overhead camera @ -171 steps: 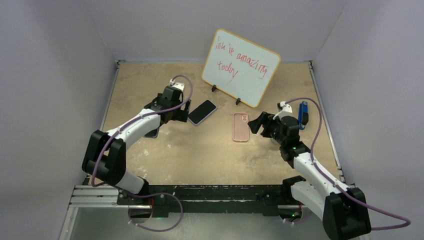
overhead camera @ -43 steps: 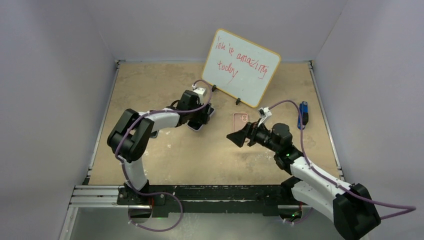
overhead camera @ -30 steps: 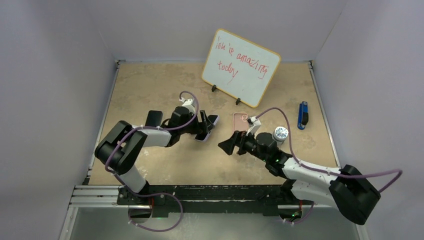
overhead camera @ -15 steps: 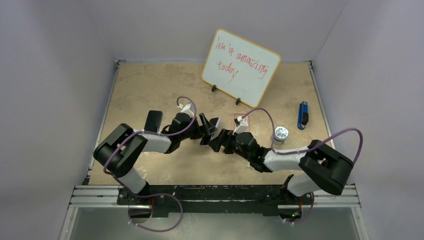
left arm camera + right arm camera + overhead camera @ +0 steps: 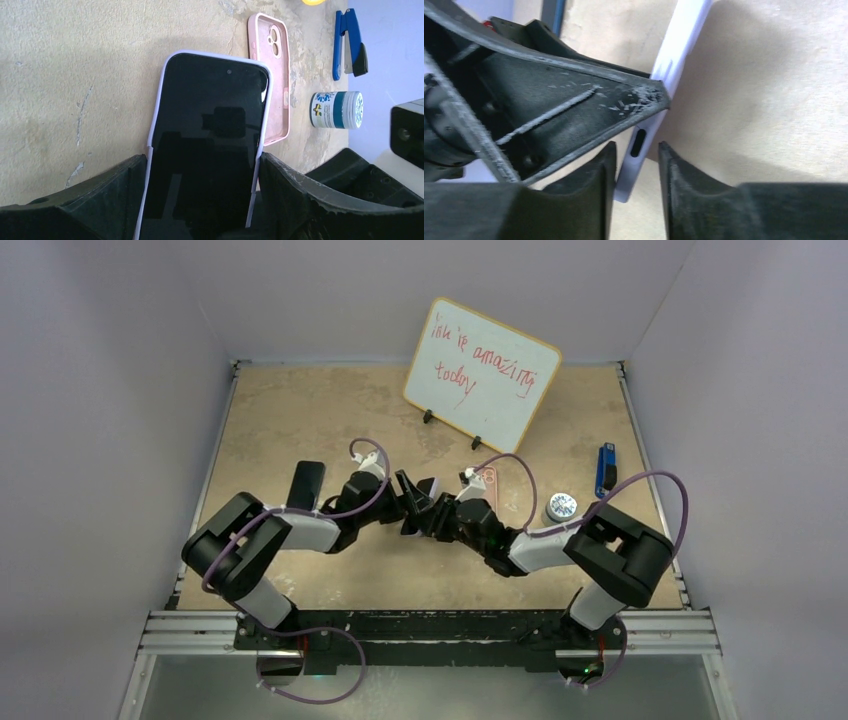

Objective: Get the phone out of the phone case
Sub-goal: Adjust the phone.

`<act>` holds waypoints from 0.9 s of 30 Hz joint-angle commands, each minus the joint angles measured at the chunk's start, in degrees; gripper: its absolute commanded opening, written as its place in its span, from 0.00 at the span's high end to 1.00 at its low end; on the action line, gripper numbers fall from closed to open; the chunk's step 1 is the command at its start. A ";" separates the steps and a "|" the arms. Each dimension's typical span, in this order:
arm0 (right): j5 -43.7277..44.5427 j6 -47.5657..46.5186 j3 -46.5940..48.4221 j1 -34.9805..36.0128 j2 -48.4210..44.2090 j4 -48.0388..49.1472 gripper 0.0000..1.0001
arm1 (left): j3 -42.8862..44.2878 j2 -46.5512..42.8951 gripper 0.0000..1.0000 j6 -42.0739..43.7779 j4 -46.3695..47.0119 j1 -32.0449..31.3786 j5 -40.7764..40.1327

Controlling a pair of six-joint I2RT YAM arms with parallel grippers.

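The phone, black screen up, sits in its lavender phone case and is lifted off the table. My left gripper is shut on it, one finger on each long side. In the top view both grippers meet at mid-table: left gripper, right gripper. In the right wrist view the case's edge with a slot runs down between my right gripper's narrowed fingers. One finger touches the case; a gap shows at the other. The left gripper's finger fills the upper left of that view.
An empty pink case lies on the table just behind the grippers. A small blue-and-white jar and a blue stapler are at the right. A whiteboard stands at the back. A dark flat object lies at the left.
My right arm swung left to the held phone and its jaws narrowed around the case's edge. The left gripper moved to the phone and closed on it.
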 commanded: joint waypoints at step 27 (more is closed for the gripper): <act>-12.37 -8.17 -11.59 -1.54 -21.69 13.43 1.00 | -8.09 -31.99 0.06 17.93 -3.10 1.70 11.41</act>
